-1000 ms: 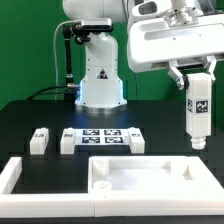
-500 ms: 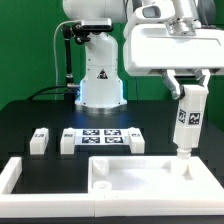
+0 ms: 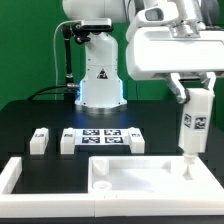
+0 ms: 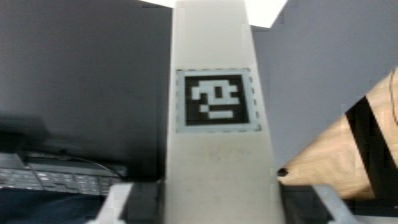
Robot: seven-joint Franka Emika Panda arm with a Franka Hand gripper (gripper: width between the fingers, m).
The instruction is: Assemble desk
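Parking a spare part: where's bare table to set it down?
Bare black table lies between the marker board and the held white tagged leg; more at the exterior view's left, beyond the small white block. Around the marker board it's crowded.

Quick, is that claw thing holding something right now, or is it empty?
The gripper: closed, holding a white leg.

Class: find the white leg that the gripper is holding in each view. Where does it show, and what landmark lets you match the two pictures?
Exterior view: the leg hangs slightly tilted at the exterior view's right, its lower end near the desk top's corner on that side.
Wrist view: the leg fills the centre as a tall pale bar.
Shared landmark: the square tag on the leg's face.
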